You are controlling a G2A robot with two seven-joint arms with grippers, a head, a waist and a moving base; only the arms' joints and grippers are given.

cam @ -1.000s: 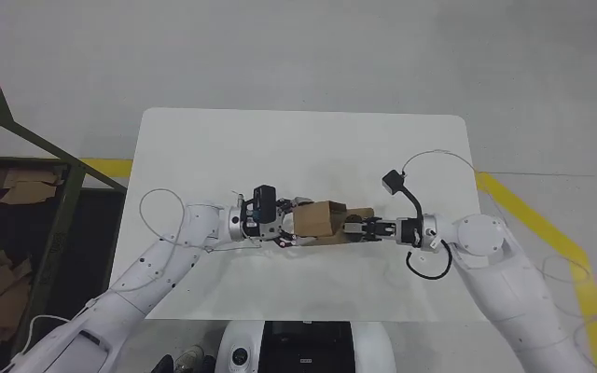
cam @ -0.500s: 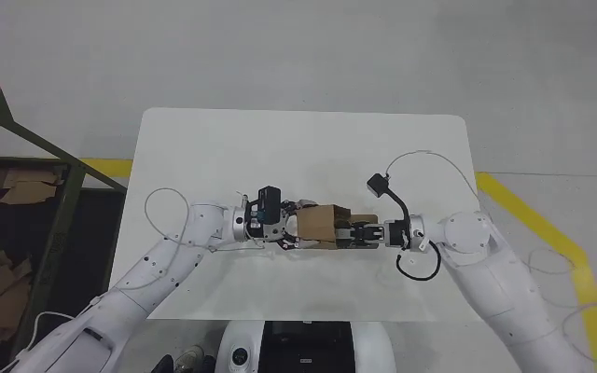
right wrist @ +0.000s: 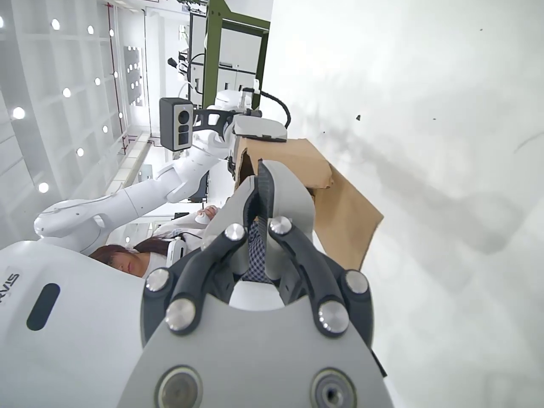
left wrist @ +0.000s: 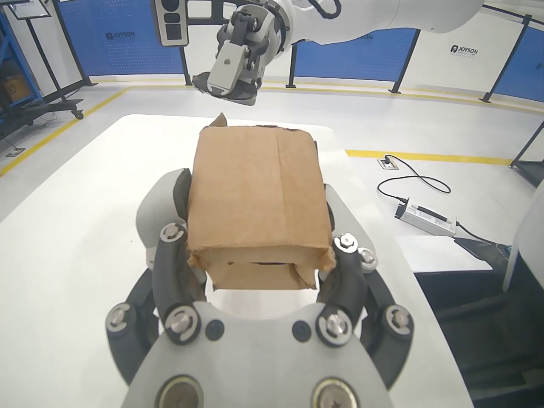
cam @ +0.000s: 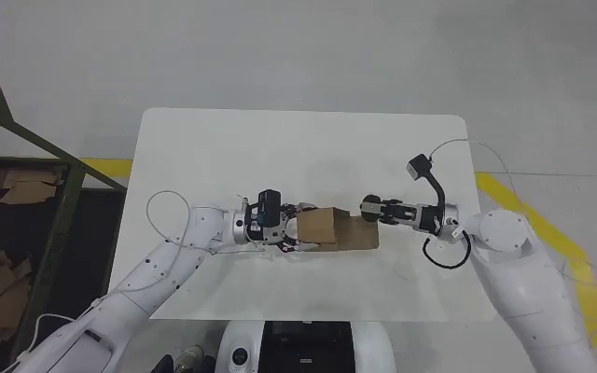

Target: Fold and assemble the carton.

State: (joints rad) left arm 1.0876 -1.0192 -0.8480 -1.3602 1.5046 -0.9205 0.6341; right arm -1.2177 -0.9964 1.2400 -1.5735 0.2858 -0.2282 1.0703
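Your left hand (left wrist: 255, 188) pinches the carton (cam: 326, 226), a squared-up tube held up over the counter (cam: 280, 149) near its middle, but the right-end flap looks not yet folded, with your right hand (cam: 370, 207) pressed together, empty, just beside it.

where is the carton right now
In the top view the carton is held up just robot-side of the table's middle, one end clamped in the left claw, the shut right claw close by its other end.
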